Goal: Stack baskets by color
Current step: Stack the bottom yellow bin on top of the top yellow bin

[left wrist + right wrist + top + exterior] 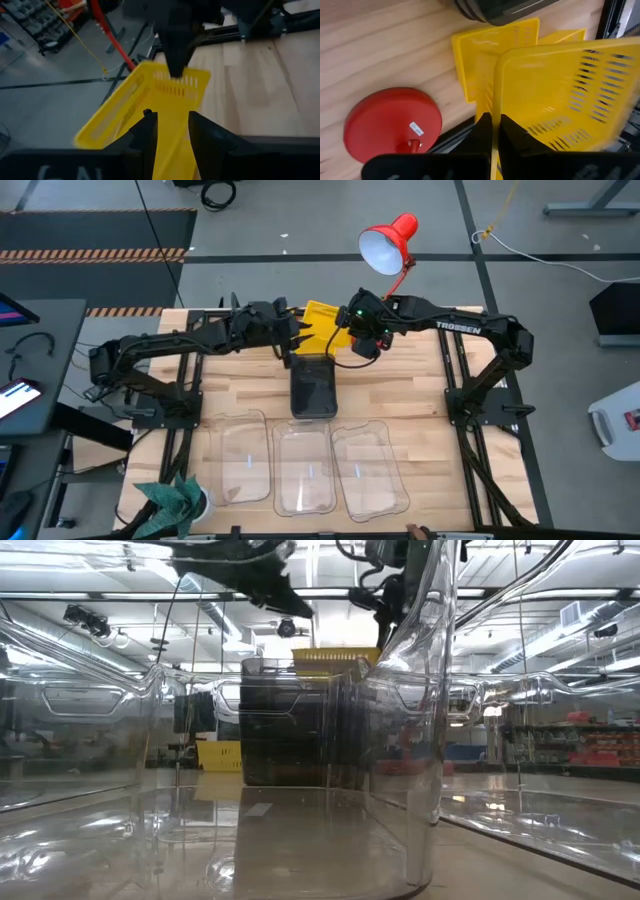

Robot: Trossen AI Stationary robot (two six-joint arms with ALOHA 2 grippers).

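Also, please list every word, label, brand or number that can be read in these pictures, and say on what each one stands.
"TROSSEN": white letters on the right arm, read in the high view.
White sticker on the red lamp base, right wrist view: print too small to read.
Pale marks on the dark housing at the bottom edge of the left wrist view: blurred, cut off, not readable.
Baskets: no text visible.
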